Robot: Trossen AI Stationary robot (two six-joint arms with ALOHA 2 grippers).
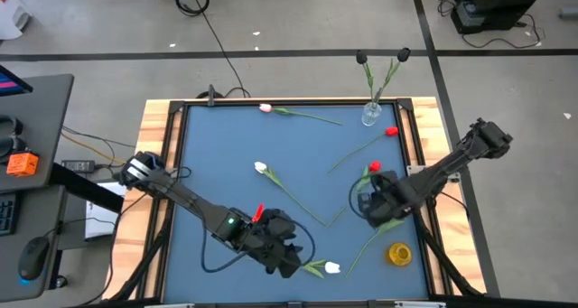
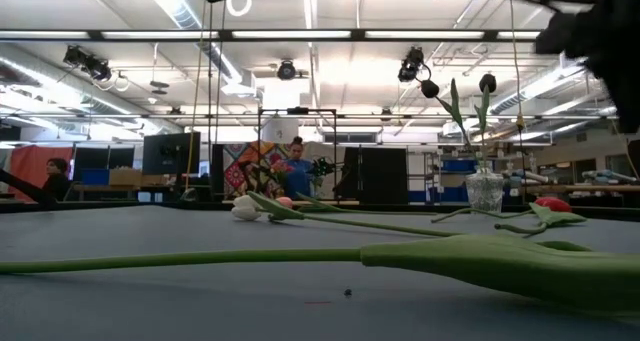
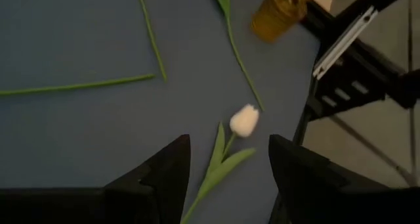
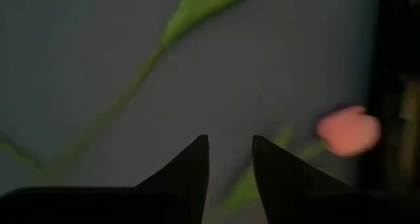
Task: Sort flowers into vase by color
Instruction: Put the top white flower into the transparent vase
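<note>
Two black tulips point(image 1: 381, 57): already stood in the clear vase point(image 1: 371, 115) at the table's far right edge.
Loose flowers: I counted a pink one point(image 1: 265, 107) near the far edge, a white one point(image 1: 261, 168) mid-table, a white one point(image 1: 332, 267) at the near edge, a red one point(image 1: 391, 131) just beside the vase, another red one point(image 1: 374, 167) by the right arm.
Yellow vase point(image 1: 398, 253): near right corner, nothing in it that I could see.
Left gripper point(image 3: 230, 161): half open, empty, poised over the near white tulip's stem and leaf point(image 3: 220, 161).
Right gripper point(image 4: 230, 159): partly open, holding a green stem, red head point(image 4: 348, 131) off to one side.
Handling, my guess: light, springy plastic stems, slick; heads soft, would crush or pop off.
Grip point: I judged mid-stem, below the leaf, so the tulip balances.
</note>
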